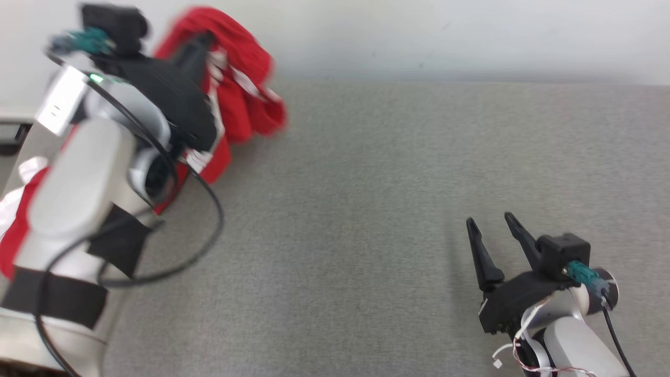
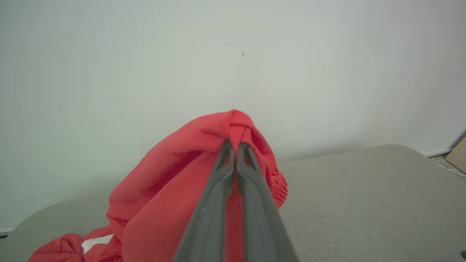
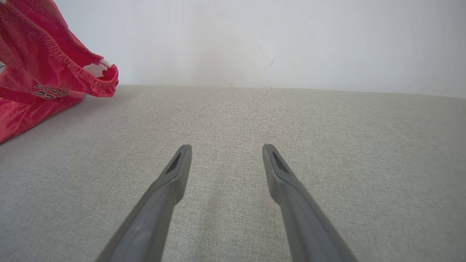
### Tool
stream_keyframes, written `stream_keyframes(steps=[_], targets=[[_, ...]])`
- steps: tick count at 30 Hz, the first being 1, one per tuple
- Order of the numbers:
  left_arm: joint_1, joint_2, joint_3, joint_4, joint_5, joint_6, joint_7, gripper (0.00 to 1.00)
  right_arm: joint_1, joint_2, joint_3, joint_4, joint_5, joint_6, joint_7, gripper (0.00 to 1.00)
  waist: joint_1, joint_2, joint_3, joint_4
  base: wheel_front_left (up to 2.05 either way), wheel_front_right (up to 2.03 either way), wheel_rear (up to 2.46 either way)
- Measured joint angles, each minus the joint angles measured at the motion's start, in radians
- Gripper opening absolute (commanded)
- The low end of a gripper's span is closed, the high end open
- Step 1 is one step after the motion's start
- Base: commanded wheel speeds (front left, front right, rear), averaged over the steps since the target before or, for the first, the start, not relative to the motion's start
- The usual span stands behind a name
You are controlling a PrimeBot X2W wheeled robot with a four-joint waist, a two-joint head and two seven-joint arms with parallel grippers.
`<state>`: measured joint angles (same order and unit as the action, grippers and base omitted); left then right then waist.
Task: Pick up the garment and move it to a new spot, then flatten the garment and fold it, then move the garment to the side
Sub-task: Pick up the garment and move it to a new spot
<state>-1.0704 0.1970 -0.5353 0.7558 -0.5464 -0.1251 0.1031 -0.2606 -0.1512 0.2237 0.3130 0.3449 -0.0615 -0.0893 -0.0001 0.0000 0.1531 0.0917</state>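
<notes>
We're on step one: pick-up & move. Our left gripper (image 2: 235, 145) is clamped tight, fingers pinched on a fold of the red garment (image 1: 246, 104), w/ cloth bunched over the tips. The garment hangs from that pinch at the far left corner of the grey surface (image 1: 366, 220), close to the white wall (image 1: 419, 31). Its top is raised and the lower part trails down along the left edge. We can't tell how much of it rests on the surface b/c our own forearm covers it. White trim, an elastic hem & some print show, so prob shorts.

Our right gripper (image 1: 490, 220) has its fingers spread wide w/ nothing between them. It sits over the near right part of the surface, well apart from the cloth.

Next, as we judge it: carry the bundle twd the middle of the surface. That needs a firm pinch so the fold doesn't slip, & enough lift that the trailing end doesn't drag or snag at the edge. Then set down & let go. Flatten + fold will prob need both grippers, so the right one should be ready to take a hem. Nothing flattened or folded yet.
</notes>
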Motion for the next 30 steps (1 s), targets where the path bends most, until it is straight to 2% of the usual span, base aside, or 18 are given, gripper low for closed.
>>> stream_keyframes(steps=[10,18,24,30], targets=[[0.110,-0.032,-0.149,-0.193,-0.114,0.000,-0.008,0.00,0.050,0.004,-0.019,0.028,0.019,0.000,-0.026,1.00,0.0000,0.0000,-0.062,-0.066,0.00,0.00,0.00],[0.240,-0.106,-0.272,-0.364,-0.158,0.000,-0.007,0.00,0.084,0.003,-0.037,0.039,0.029,0.000,-0.048,1.00,-0.0001,-0.0001,-0.104,-0.111,0.00,0.00,0.00],[0.377,-0.135,-0.296,-0.387,-0.169,0.003,-0.023,0.00,0.092,0.005,-0.038,0.037,0.034,-0.001,-0.058,1.00,0.0000,-0.0001,-0.113,-0.129,0.00,0.00,0.00],[0.471,-0.146,-0.330,-0.354,-0.186,0.036,-0.039,0.00,0.097,0.004,-0.039,0.037,0.035,-0.001,-0.062,1.00,0.0000,-0.0001,-0.111,-0.133,0.00,0.00,0.00]])
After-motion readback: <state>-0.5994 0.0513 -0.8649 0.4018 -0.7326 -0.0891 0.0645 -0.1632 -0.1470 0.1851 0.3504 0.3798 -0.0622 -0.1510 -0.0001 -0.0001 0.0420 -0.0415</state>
